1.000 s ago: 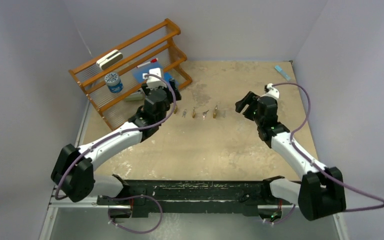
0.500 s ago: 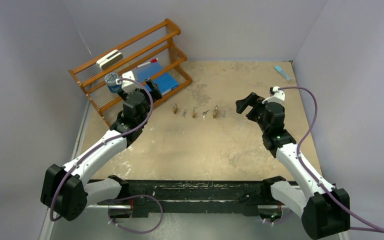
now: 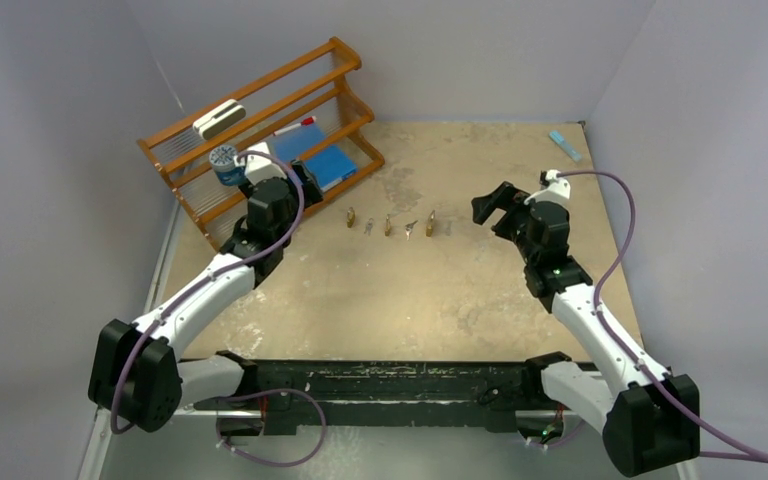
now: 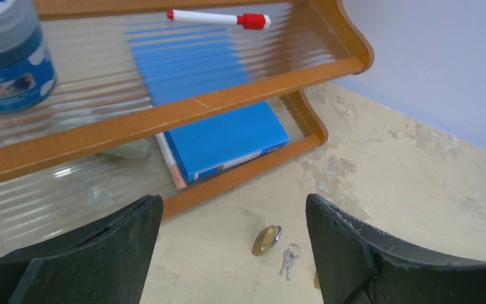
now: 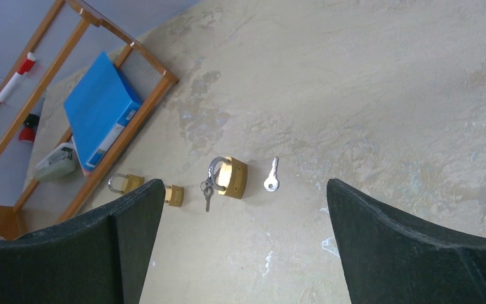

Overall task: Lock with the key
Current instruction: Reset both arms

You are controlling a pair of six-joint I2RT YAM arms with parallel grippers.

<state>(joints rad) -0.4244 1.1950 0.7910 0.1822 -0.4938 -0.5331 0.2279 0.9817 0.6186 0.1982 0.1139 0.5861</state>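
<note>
Step in hand: approach, nothing grasped; left gripper (image 3: 304, 182) hangs by the wooden rack (image 3: 341, 51), fingers apart and empty; right gripper (image 3: 490, 204) hangs right of the row, fingers spread wide and empty. Padlocks and keys lie in a row mid-table; the rightmost padlock (image 5: 232, 177) stands on edge, its shackle apparently open, with a single key (image 5: 271, 180) just beside it, not touching. Next move, by judgement: pinch the key by its head while the other arm steadies the padlock; the key is thin and flat, so a slip is likely.
</note>
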